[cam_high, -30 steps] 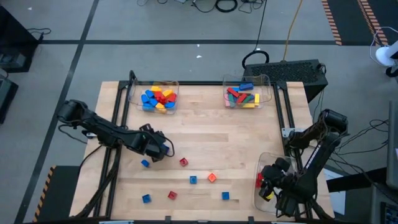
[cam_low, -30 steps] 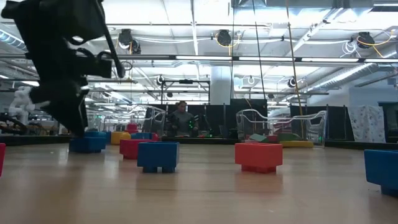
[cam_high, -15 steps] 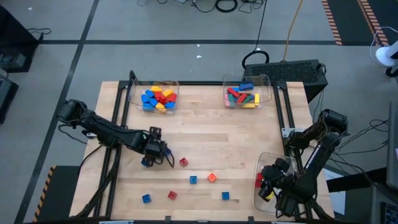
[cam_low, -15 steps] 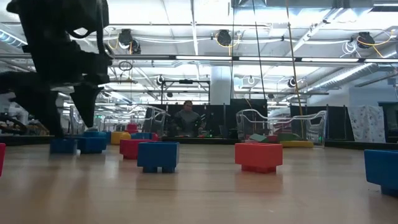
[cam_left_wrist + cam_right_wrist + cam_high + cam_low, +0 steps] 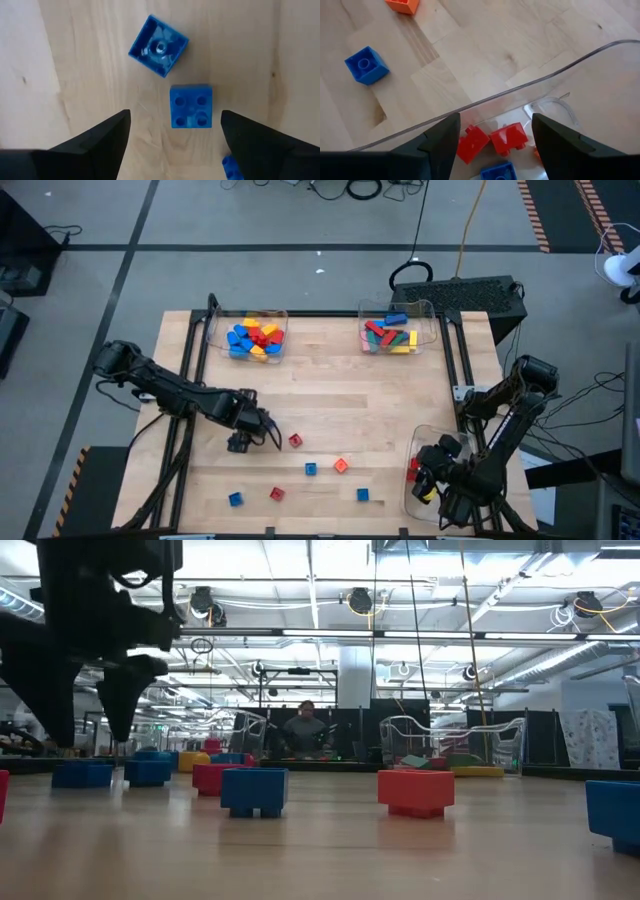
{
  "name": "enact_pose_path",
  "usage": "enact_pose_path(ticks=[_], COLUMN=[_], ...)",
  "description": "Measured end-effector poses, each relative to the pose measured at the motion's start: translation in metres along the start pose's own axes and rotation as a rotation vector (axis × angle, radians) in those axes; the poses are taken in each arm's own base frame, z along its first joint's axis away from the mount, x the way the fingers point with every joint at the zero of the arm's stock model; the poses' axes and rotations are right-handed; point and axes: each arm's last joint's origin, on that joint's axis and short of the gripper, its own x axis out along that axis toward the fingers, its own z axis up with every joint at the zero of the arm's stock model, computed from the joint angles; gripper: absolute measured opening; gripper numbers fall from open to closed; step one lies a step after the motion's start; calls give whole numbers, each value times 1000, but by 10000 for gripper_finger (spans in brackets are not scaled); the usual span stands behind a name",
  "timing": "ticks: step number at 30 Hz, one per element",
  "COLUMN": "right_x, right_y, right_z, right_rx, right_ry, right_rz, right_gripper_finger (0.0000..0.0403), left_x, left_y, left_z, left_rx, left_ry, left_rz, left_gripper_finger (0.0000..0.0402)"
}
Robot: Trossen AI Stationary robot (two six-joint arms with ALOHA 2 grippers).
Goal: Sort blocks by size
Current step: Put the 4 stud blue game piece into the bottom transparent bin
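Note:
Small blocks lie scattered on the wooden table (image 5: 330, 395). My left gripper (image 5: 252, 436) hangs open, pointing straight down over two blue blocks at the near left. In the left wrist view, one blue block (image 5: 191, 106) shows its four studs and the other blue block (image 5: 158, 46) lies hollow side up. The fingers (image 5: 122, 700) stand above both, touching neither. My right gripper (image 5: 496, 119) is open above the clear tray (image 5: 555, 70) at the near right, which holds red blocks (image 5: 507, 137) and a blue one (image 5: 497, 172).
Loose on the table are a red block (image 5: 295, 440), blue block (image 5: 311, 468), orange block (image 5: 341, 465), blue block (image 5: 235, 499), red block (image 5: 277, 493) and blue block (image 5: 362, 494). Two filled clear trays (image 5: 255, 337) (image 5: 397, 330) stand at the far edge.
My left gripper has risen a little and rolled about its downward axis above the two blue blocks, staying open. In the low view the left one of these blocks has moved left, away from the other. The other block has not moved.

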Motion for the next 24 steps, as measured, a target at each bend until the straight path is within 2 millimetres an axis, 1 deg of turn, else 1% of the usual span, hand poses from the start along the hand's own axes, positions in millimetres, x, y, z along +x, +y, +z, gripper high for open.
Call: enact_pose_path(ticks=[8,12,14,18,24], right_x=[0,0,0,0,1], right_y=[1,1,2,2,3], right_z=[0,1,1,0,1], right_rx=[3,0,1,6,10], right_ry=[2,2,2,4,4], right_rz=[9,11,12,18,18], right_gripper_finger=[231,231,231,231,231], left_x=[20,24,27,35,38], left_y=[-4,-5,-5,-7,-7], left_z=[-15,-13,-13,-16,-21], left_rx=[-63,-71,-74,-93,-147], left_ry=[17,-28,-54,-75,-48], left_rz=[-2,-11,-19,-68,-102], left_gripper_finger=[313,312,304,262,165])
